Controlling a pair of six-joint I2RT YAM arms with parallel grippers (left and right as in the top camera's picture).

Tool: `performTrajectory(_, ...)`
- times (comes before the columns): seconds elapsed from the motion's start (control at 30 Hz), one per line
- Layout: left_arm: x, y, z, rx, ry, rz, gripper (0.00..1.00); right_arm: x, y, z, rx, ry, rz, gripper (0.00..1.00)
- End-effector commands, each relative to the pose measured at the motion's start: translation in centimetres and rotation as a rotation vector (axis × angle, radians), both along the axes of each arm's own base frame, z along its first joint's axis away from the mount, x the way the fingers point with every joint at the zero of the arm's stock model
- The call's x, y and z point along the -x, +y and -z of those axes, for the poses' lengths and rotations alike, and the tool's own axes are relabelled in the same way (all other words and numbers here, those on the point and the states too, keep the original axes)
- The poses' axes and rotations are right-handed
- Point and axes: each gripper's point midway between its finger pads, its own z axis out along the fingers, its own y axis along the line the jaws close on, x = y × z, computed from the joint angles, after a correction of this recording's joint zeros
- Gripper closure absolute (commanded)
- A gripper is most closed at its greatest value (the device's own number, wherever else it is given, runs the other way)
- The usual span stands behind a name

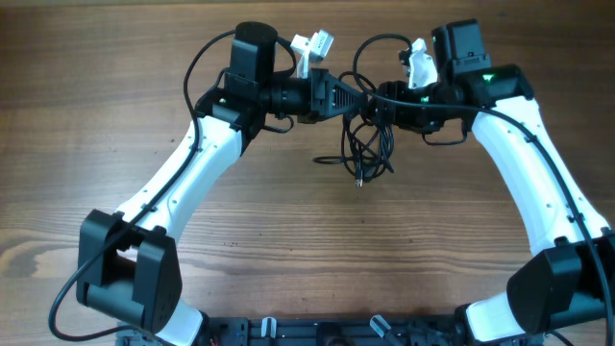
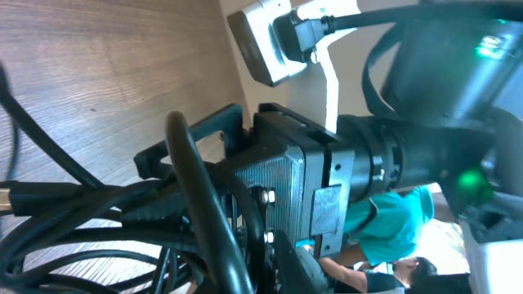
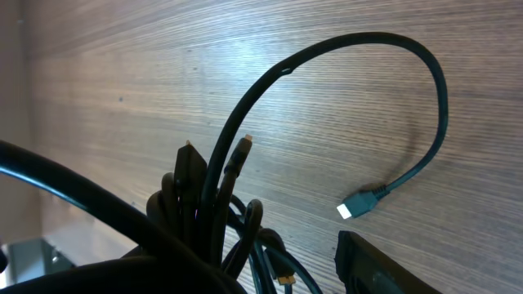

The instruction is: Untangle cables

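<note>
Black cables (image 1: 375, 152) tight in the left end effector (image 1: 354, 95); right end effector (image 1: 381, 96) beside them, part open.

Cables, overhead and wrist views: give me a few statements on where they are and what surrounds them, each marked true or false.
1. The cables form one tangled bundle. True.
2. They sit by the arm bases at the table's near edge. False: they are further up, where the left end effector and right end effector meet.
3. The table is white plastic. False: it is brown wood grain.
4. In the right wrist view, one of them arches away and ends in a light-tipped plug. True.
5. A person's hand holds them. False: only the robot's arms are at them.
</note>
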Motion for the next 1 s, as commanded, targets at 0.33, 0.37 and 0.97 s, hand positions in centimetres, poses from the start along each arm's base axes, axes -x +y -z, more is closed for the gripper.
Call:
performTrajectory(0.33,0.6,-0.3,-2.0,0.036,0.025,0.01,0.96,3.5,0.4,-1.2,-0.133,-0.009,-0.246,0.52)
performTrajectory(0.37,0.5,-0.4,-2.2,0.042,0.028,0.008,0.96,3.7,0.6,-0.7,-0.126,0.0,-0.252,0.54)
performTrajectory(0.97,-5.9,12.3,11.5,-0.764,0.137,-0.791,0.96,5.4,-2.6,-6.6,-0.058,-0.207,-0.138,0.96)
